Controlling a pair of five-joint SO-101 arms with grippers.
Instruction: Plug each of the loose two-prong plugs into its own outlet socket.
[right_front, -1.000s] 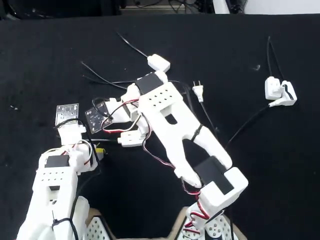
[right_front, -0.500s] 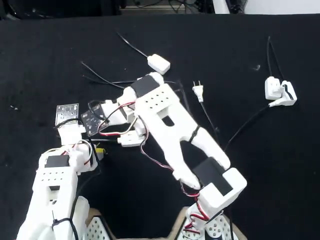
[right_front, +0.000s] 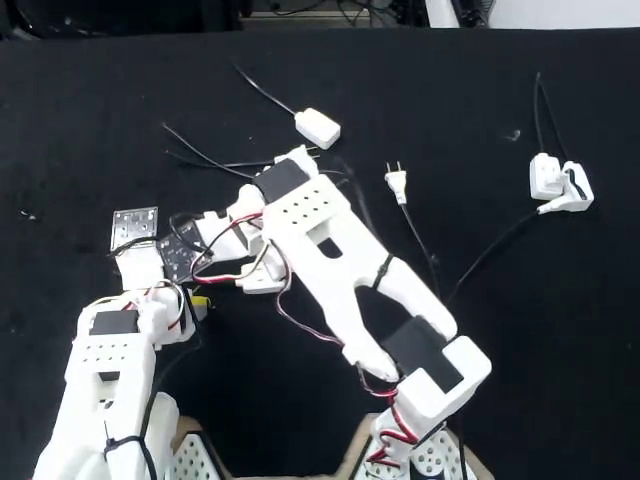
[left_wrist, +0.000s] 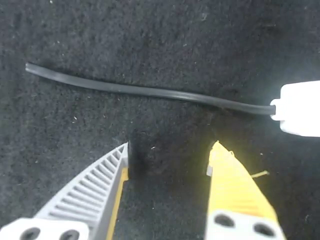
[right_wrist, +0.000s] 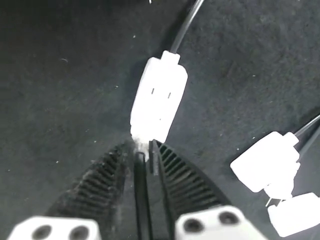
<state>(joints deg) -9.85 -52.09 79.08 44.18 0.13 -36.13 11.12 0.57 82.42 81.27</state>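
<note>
The right gripper is clamped on the thin black cord of a white plug. The plug is against the white socket directly ahead of the fingertips, so this pairing looks already seated. The left gripper gapes empty, a black cord lying across just beyond its tips. Well away from both, a white two-prong plug and a spare socket lie unjoined and a white pair looks mated; no lettering is readable.
</note>
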